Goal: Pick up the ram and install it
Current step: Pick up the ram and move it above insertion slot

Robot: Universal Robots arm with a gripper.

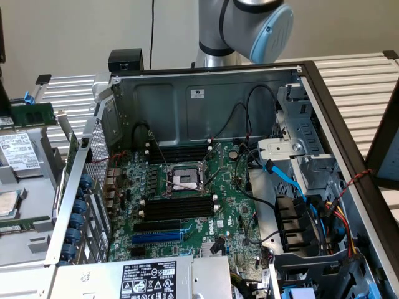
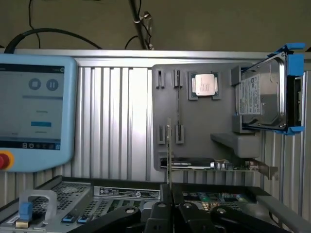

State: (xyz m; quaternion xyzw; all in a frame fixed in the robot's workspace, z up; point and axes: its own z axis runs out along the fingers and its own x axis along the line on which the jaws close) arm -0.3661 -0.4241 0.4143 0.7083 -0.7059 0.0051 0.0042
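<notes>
The gripper point(image 2: 169, 195) is clenched on the ram point(image 2: 168, 150). The ram is seen edge-on as a thin green-and-gold strip that stands upright out of the narrow gap between the black fingers point(image 2: 181, 208). Just behind the ram in the wrist view is a grey fixture plate point(image 2: 204, 126) with small slotted brackets; whether the ram touches it cannot be told. On that plate sit a processor chip point(image 2: 205, 85) in a square recess, a hard drive point(image 2: 260, 94) in a blue caddy point(image 2: 294, 73) standing on edge, and a green expansion card point(image 2: 214, 165) with a metal bracket lying along a ledge near the gripper. Beside the plate, against ribbed aluminium panels, hangs a light-blue teach pendant point(image 2: 36, 107) with a lit screen and a red button point(image 2: 4, 160). In the exterior view the robot arm point(image 1: 249, 25) shows at the upper centre of the frame, behind the open computer case point(image 1: 187, 106). The case holds a green motherboard point(image 1: 230, 187) with a processor socket point(image 1: 184, 177) at the middle, a bank of long black memory slots point(image 1: 177, 207) below it, and a blue expansion slot point(image 1: 159, 237) lower still. A labelled power supply point(image 1: 146, 279) fills the lower centre.
</notes>
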